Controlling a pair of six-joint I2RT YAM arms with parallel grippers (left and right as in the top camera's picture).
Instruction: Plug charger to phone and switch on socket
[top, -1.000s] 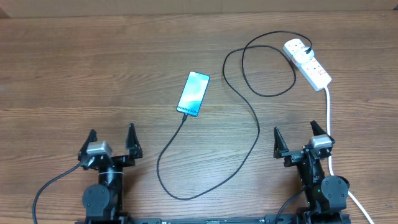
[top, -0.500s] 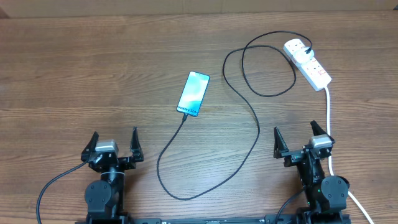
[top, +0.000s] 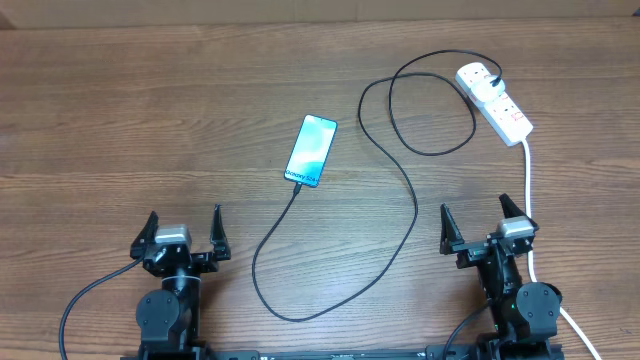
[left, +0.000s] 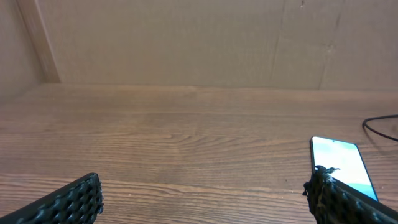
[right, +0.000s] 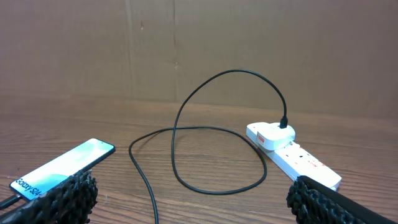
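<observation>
Overhead, the phone (top: 311, 150) lies mid-frame on the wooden tabletop (top: 120, 120), its charger cable (top: 416, 215) looping to the power strip (top: 495, 102) at upper right; left jaws and right jaws, bottom edge, gape wide, empty.

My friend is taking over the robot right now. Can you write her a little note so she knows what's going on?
Left gripper: open, empty, parked at the near edge.
Right gripper: open, empty, parked at the near edge.
Phone: lies flat in the middle, screen lit.
Charger: its thin end reaches the phone's near short edge and looks plugged in. Its plug sits in the socket, far right.
Done: the charger seems joined at both ends.
Left: switching the socket on. These views do not show whether it is on, so check first. The right arm is probably the nearer one.
</observation>
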